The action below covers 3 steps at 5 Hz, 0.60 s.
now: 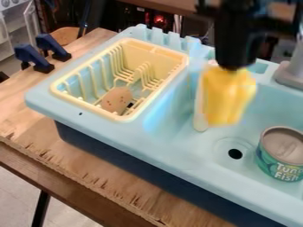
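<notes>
Under hand, held yellow object, over sink

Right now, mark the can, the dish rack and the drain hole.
Can (284,144): camera view, its lid.
Dish rack (155,55): camera view, its far end wall.
Drain hole (235,154): camera view, its dark centre.

Tin can, yellow rack, blue clamps

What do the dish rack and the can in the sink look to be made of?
The dish rack looks like smooth, molded pale-yellow plastic, judging by its rounded rim and thick, evenly colored prongs. The can seems to be metal, with a dull gray ridged lid and a printed green label, perhaps paper.
</notes>
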Each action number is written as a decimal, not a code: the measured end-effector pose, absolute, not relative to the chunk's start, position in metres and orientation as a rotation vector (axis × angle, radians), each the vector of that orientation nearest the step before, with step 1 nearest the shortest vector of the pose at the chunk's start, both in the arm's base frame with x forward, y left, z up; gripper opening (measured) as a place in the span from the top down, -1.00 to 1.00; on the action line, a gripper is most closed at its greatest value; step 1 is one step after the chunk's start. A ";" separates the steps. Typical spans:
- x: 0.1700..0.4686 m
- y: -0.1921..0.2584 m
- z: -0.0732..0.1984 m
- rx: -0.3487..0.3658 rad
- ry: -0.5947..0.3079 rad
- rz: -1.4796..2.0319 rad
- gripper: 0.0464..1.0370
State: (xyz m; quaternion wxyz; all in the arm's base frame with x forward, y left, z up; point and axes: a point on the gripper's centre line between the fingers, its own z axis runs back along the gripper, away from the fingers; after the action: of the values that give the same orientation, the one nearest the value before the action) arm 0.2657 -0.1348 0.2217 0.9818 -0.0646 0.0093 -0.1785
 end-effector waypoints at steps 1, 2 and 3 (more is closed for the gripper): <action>0.277 -0.134 0.201 -0.098 0.019 -0.381 0.88; 0.284 -0.131 0.190 -0.083 0.026 -0.376 0.88; 0.288 -0.122 0.176 -0.087 0.039 -0.339 0.88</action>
State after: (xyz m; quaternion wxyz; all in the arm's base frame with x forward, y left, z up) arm 0.2884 -0.1217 0.1764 0.9845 -0.0431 0.0195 -0.1688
